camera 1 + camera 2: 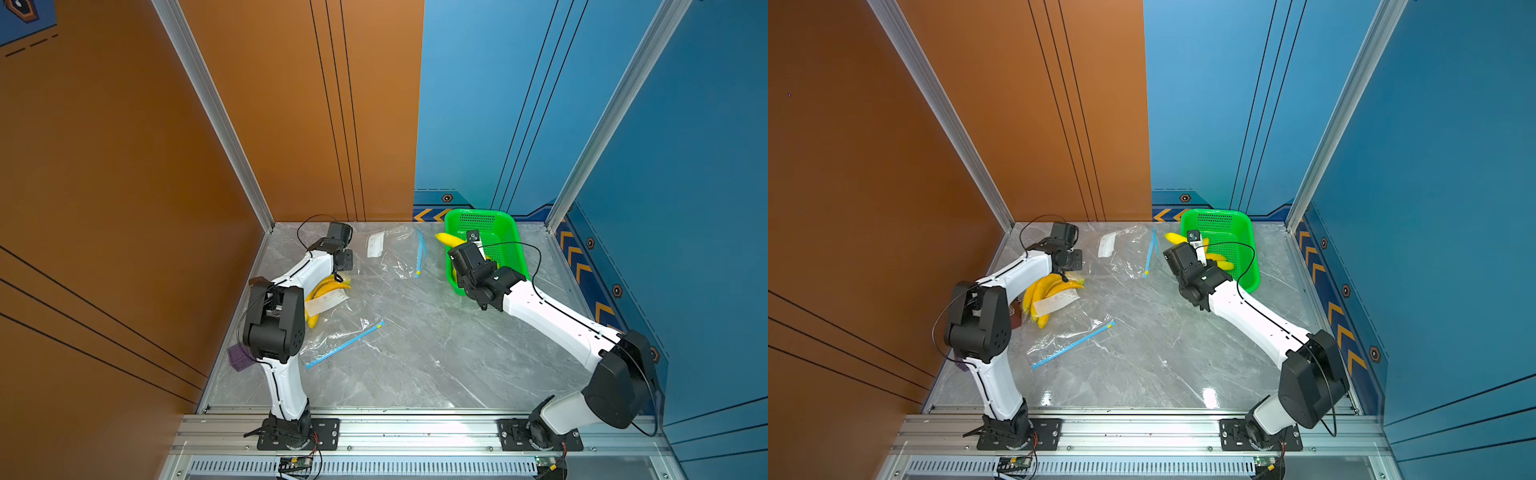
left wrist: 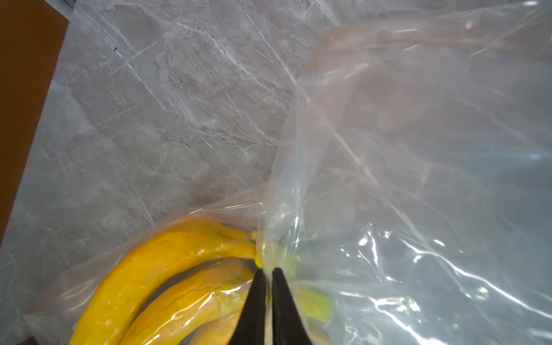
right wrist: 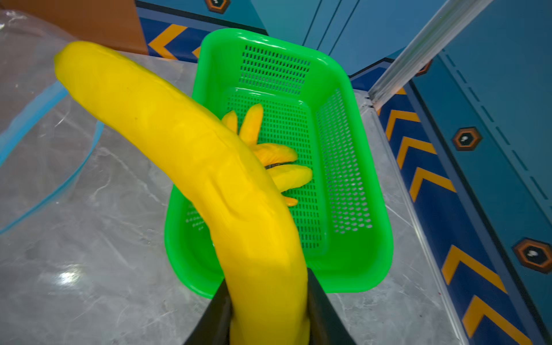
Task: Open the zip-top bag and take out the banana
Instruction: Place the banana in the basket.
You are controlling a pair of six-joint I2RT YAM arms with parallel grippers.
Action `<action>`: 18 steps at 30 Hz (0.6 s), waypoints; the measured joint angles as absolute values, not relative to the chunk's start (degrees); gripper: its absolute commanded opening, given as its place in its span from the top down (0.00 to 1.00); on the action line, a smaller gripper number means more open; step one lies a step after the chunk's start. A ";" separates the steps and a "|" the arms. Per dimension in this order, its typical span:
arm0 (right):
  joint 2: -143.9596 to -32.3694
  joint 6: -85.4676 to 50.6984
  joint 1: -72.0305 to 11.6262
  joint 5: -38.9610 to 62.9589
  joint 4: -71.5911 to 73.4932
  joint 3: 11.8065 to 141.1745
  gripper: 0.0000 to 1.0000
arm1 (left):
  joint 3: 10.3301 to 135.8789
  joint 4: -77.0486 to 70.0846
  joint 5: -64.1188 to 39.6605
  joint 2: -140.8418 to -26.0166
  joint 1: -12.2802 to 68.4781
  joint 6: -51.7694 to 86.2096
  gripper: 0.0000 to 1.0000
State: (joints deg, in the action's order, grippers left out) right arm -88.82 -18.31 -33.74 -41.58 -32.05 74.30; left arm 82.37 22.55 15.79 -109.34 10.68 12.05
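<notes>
your right gripper (image 3: 267,277) is clamped on the stem end of a single yellow banana (image 3: 185,155), one jaw on each side of it. the banana is out of any bag and hangs over the near end of the green basket (image 3: 274,65), with its free tip pointing back across the basket's rim toward the middle of the table. you can see that tip in both top views (image 1: 448,238) (image 1: 1174,237). more yellow bananas (image 3: 277,153) lie on the basket floor under it.

just beside the basket lies an empty zip-top bag (image 1: 401,253). its blue zip strip (image 3: 59,167) bows open in the right wrist view.

your left gripper (image 2: 268,273) is across the table at the other zip-top bag (image 2: 418,179), which holds a banana bunch (image 2: 167,268). its jaws stand almost together with a thin slit between them, right at a gathered fold of film by the bunch's stems. you cannot tell whether they pinch the plastic. this bag's blue zip strip (image 1: 345,343) runs straight along its near edge, and a white label (image 1: 328,300) lies over the bunch.

both bags and the basket (image 1: 505,237) sit on the grey marble tabletop (image 1: 415,353). a small purple thing (image 1: 239,357) shows at the table's left edge, half hidden behind the left arm.
</notes>
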 measured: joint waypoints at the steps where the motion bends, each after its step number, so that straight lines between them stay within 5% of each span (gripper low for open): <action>1: -90.17 -17.76 -32.99 -43.86 -33.10 75.57 0.74 | 82.37 22.55 15.57 -109.34 10.68 12.08 0.88; 9: -106.04 -15.18 -26.68 -60.60 -46.65 87.57 0.72 | 80.97 22.55 14.39 -106.76 10.68 13.04 0.47; 18: -115.18 -15.35 -20.58 -69.34 -56.07 92.25 0.71 | 79.99 22.52 14.35 -103.59 11.07 13.13 0.37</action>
